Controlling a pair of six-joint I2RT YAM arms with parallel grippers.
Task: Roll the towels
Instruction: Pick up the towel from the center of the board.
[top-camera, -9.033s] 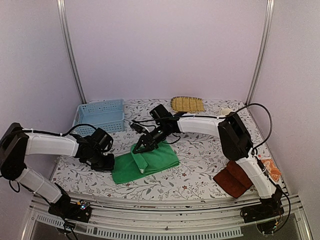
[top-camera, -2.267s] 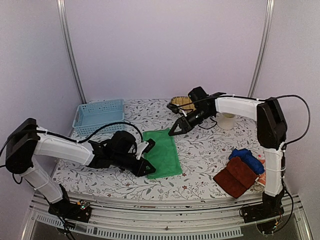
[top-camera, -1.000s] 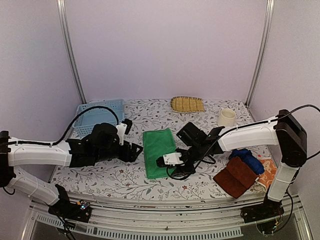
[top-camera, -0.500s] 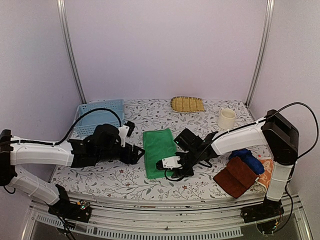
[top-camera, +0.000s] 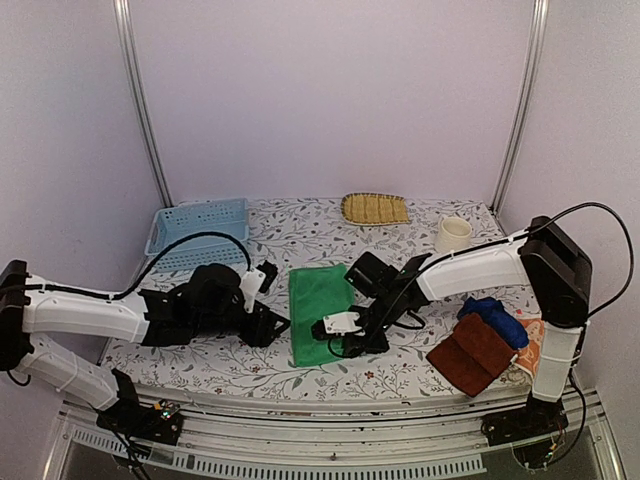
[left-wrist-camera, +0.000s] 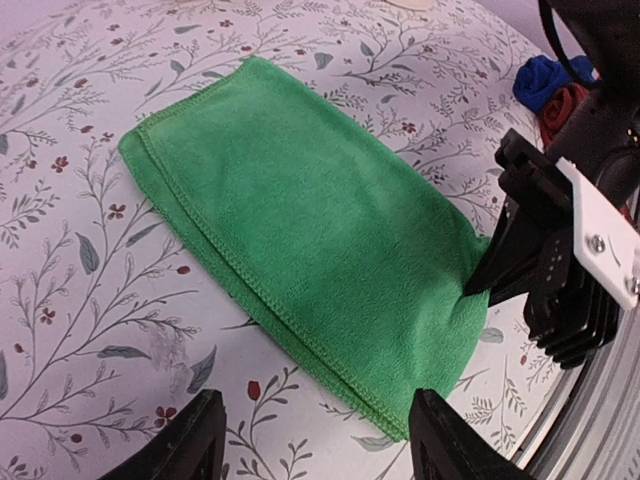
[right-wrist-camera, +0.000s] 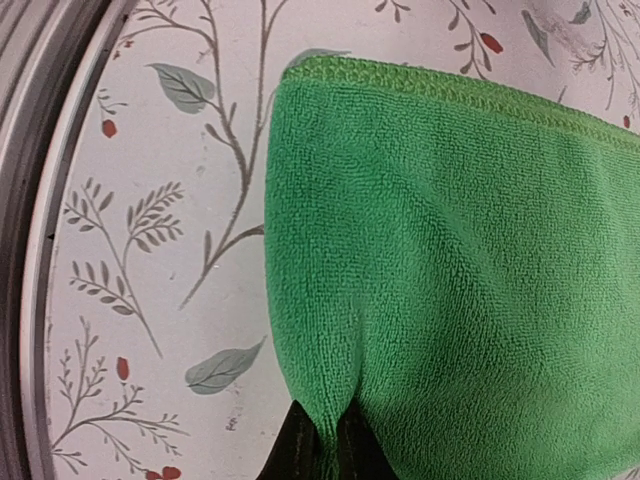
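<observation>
Green towel (top-camera: 318, 305) lies folded flat on the flowered table (top-camera: 400, 372), mid-table between the arms. Right gripper (right-wrist-camera: 322, 440) is pinched on a small tuck of its near end, by the right corner. Left gripper (left-wrist-camera: 318, 425) stands spread, holding nothing, at the other near corner. With one thin pinch, the cloth may slip free or roll up crooked.

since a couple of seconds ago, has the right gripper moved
Yes. The right gripper went from near the straw tray toward the near edge of the table, its fingers now pinching the green towel at its near corner.
</observation>
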